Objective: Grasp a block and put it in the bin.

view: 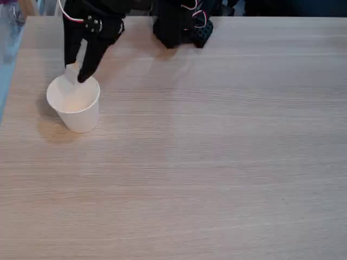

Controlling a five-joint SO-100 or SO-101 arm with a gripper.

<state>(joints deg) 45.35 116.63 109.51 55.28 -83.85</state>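
The bin, a white paper cup (77, 115), stands upright on the left part of the wooden table in the fixed view. My black gripper (75, 72) reaches down from the top left, its fingertips just over the far rim of the cup. The block (71, 73), a small white cube, sits pinched between the two fingers right above the cup's opening. The gripper is shut on it. The inside of the cup looks pale, with nothing I can make out in it.
The arm's black base (179, 24) with its wires stands at the table's far edge, right of the cup. The table's left edge (12, 70) runs close beside the cup. Bare wood stretches across the middle, right and near side.
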